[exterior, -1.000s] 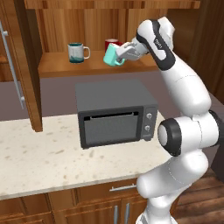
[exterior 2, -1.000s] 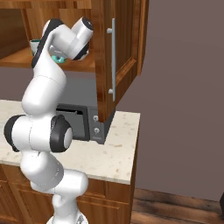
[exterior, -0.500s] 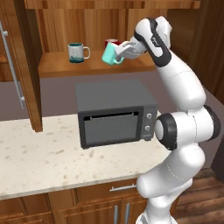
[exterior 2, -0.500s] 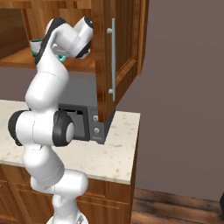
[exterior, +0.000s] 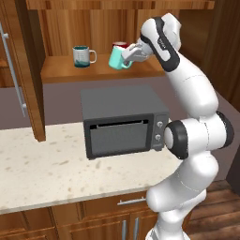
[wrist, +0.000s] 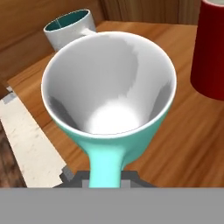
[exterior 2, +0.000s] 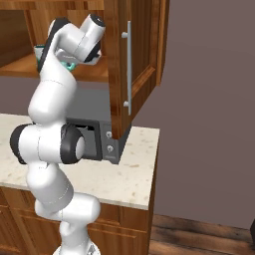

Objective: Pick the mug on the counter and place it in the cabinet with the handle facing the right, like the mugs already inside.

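Mug (exterior: 118, 57): you have the smooth mint-turquoise cup, flared with a glossy white interior, clamped by its loop handle (wrist: 105, 164) in the gripper (exterior: 130, 55), tipped sideways above the wood-grain cabinet shelf (exterior: 61, 72). It sits near the cylindrical red mug (wrist: 213, 48); the white, teal-rimmed mug (exterior: 81, 56) stands well apart.

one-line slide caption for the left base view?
Gripper shut on turquoise mug, held above cabinet shelf beside red mug.
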